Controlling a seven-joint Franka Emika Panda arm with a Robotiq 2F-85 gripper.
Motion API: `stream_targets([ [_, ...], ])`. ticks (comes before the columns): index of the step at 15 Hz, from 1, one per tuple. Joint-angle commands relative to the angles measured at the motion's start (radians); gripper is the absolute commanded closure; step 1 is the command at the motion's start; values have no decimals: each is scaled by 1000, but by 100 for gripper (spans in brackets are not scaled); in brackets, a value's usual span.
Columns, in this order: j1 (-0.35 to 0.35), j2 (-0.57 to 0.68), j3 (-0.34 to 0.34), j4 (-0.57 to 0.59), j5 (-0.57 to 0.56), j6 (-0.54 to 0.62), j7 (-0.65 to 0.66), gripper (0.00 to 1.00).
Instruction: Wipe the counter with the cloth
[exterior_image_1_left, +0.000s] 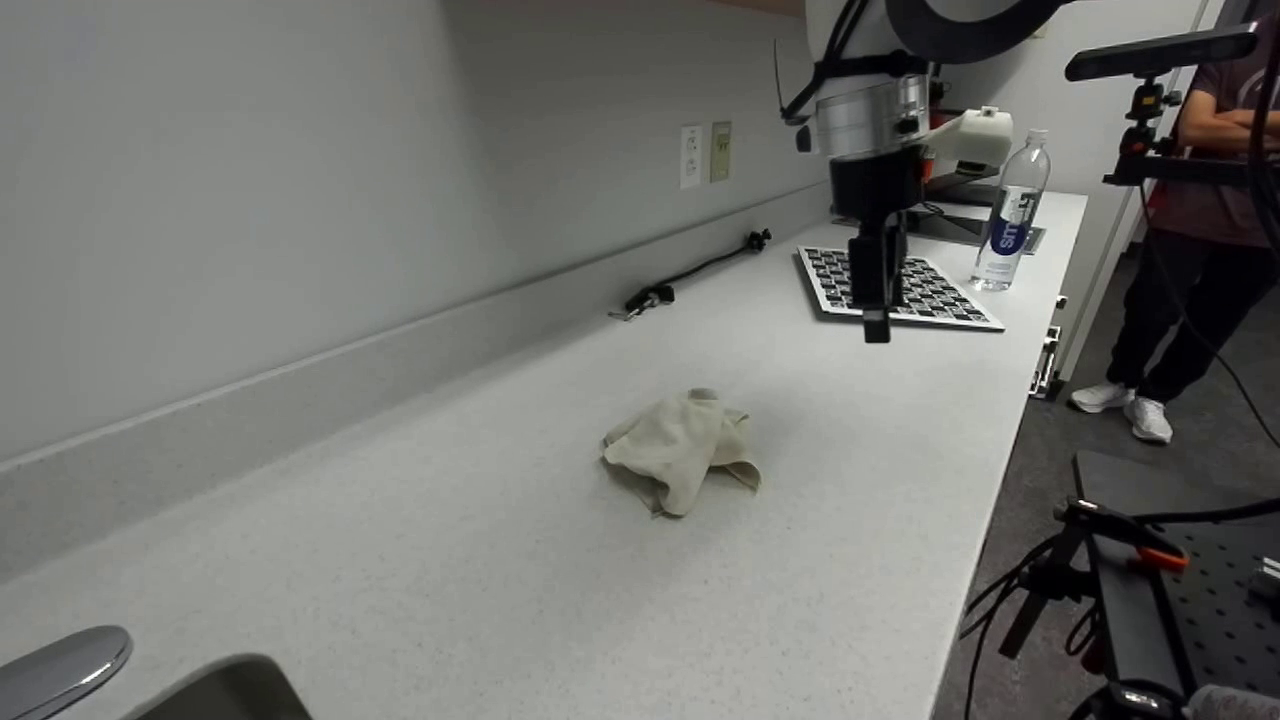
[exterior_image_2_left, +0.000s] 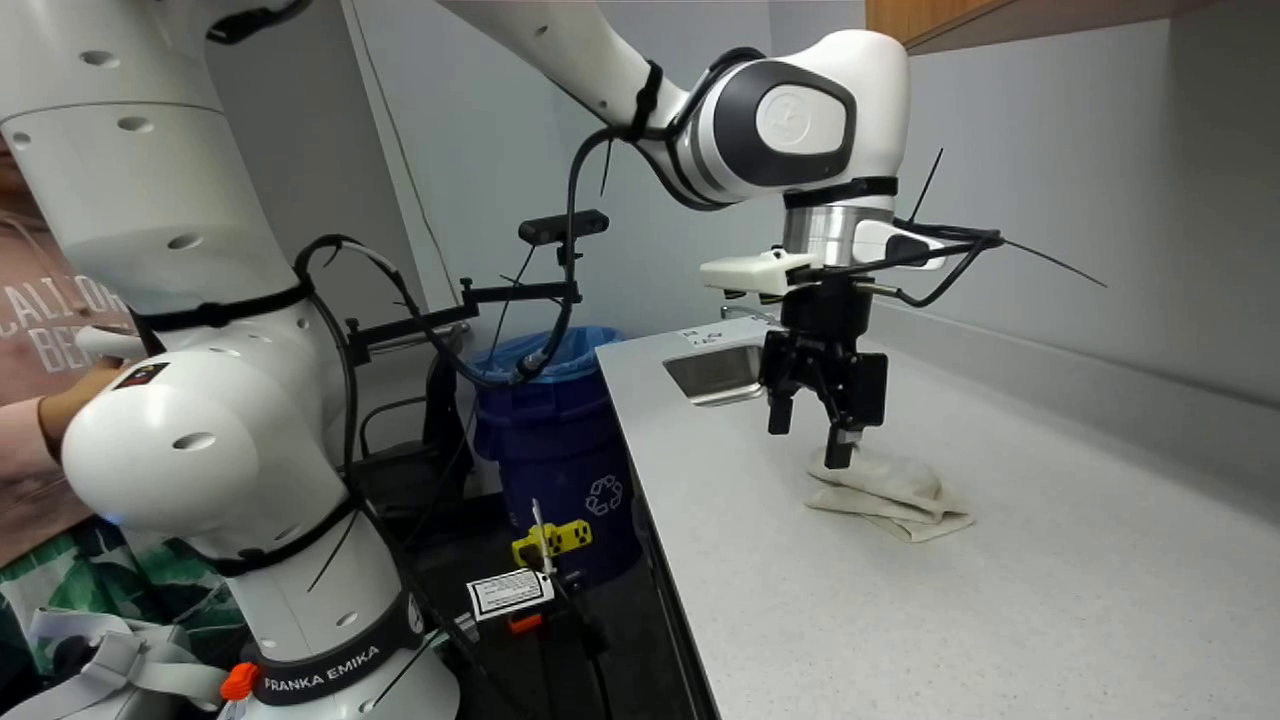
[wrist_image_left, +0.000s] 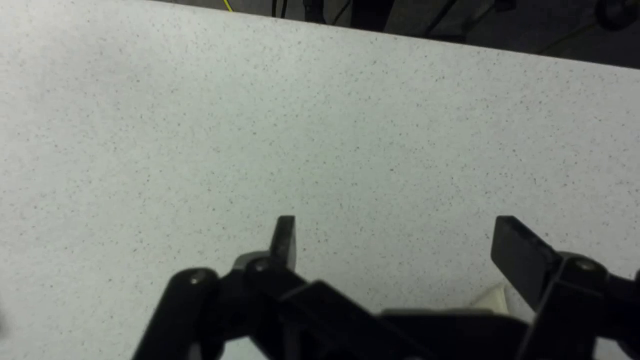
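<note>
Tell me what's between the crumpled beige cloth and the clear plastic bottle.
White countertop, then a flat black-and-white checkered board, in an exterior view.

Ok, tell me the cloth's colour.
Pale greyish beige; the cloth shows best in an exterior view.

Forearm (exterior_image_2_left: 595, 60): sloping down | wrist (exterior_image_2_left: 835, 235): near vertical | tool (exterior_image_2_left: 809, 443): pointing down, fingers (wrist_image_left: 522, 260) well apart

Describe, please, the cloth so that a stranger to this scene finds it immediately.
In an exterior view, find the long white counter by the wall. The cloth lies on it, between the sink at bottom left and the checkered board farther back. Crumpled beige fabric sets it apart from that flat board.
</note>
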Motion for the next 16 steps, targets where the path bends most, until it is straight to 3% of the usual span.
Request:
stream_targets([
  [1, 6, 64, 0, 51, 12, -44, -54, 0],
  [16, 21, 421, 63, 317, 74, 297, -58, 0],
])
